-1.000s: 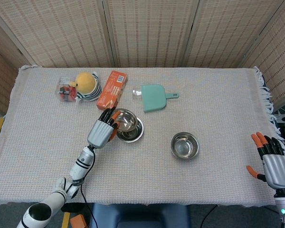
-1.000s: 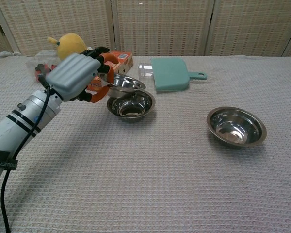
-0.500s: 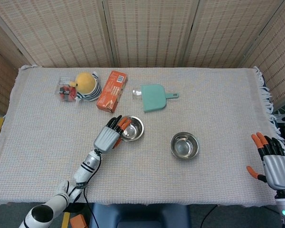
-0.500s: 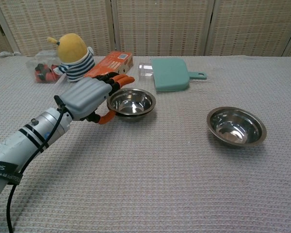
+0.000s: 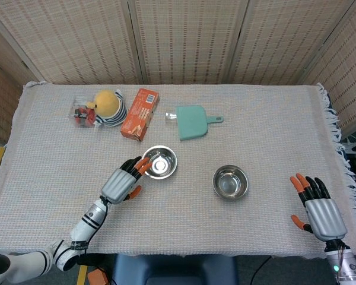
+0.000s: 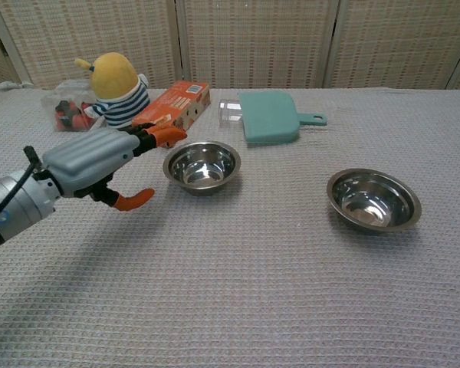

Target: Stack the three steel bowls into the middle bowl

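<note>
Left hand [image 6: 92, 162] has let go, fingers spread; bowls [image 6: 202, 166] nested; right hand [image 5: 320, 212] open.

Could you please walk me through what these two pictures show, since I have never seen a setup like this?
This is a two-armed robot with humanlike hands at a cloth-covered table. One picture looks down from its head, the other forward from its chest. Its left hand is open beside the nested steel bowls, holding nothing. Its right hand, also open and empty, shows only in the head picture, at the table's near corner. Another steel bowl sits alone. Further back lie a teal dustpan, an orange box and a plush toy.
</note>
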Action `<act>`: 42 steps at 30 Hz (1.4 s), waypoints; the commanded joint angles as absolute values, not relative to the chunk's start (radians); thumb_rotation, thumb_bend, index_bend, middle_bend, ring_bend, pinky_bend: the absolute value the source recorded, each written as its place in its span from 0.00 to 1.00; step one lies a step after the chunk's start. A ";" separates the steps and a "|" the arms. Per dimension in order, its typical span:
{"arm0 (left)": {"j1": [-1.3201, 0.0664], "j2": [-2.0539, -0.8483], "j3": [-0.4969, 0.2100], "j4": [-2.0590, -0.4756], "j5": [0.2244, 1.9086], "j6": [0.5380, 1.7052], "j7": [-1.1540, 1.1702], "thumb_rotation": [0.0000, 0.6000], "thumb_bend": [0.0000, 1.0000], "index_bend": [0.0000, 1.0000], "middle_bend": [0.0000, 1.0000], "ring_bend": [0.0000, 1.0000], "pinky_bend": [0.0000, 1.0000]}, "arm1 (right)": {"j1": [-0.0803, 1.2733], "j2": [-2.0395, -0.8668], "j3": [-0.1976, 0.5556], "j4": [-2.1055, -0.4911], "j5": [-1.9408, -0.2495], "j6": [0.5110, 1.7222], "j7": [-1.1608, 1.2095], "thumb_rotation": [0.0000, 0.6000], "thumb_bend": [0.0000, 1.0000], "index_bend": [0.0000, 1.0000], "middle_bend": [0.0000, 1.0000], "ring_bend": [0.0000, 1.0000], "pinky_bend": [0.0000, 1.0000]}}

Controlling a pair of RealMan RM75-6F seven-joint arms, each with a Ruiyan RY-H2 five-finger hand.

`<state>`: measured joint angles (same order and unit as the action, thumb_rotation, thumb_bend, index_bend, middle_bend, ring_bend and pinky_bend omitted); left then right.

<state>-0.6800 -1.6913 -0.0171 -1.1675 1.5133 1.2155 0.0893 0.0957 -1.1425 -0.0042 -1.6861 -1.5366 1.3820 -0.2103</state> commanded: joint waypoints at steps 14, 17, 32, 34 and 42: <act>-0.330 -1.387 0.064 -1.295 1.501 1.518 0.033 1.00 0.44 0.00 0.00 0.00 0.14 | 0.363 -1.494 0.098 -1.458 -1.464 1.098 -0.504 1.00 0.10 0.24 0.00 0.00 0.00; -0.320 -1.385 0.056 -1.289 1.518 1.532 0.013 1.00 0.44 0.00 0.00 0.00 0.14 | 0.385 -1.556 0.102 -1.403 -1.448 1.085 -0.531 1.00 0.11 0.34 0.00 0.00 0.00; -0.297 -1.356 0.019 -1.301 1.554 1.533 -0.042 1.00 0.43 0.00 0.00 0.00 0.14 | 0.406 -1.680 0.090 -1.311 -1.510 1.203 -0.496 1.00 0.32 0.81 0.06 0.00 0.00; -0.295 -1.353 0.016 -1.303 1.556 1.532 -0.046 1.00 0.43 0.00 0.00 0.00 0.14 | 0.417 -1.678 0.102 -1.328 -1.513 1.208 -0.502 1.00 0.33 0.81 0.06 0.00 0.00; -0.291 -1.343 0.002 -1.308 1.560 1.515 -0.058 1.00 0.44 0.00 0.00 0.00 0.14 | 0.565 -1.744 0.243 -1.382 -1.424 1.099 -0.622 1.00 0.33 0.78 0.06 0.00 0.00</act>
<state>-0.2909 -1.3441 0.0026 -1.3077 1.5602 1.5161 -0.0567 0.5166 -1.7085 0.1968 -1.3808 -1.4679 1.1444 -0.5772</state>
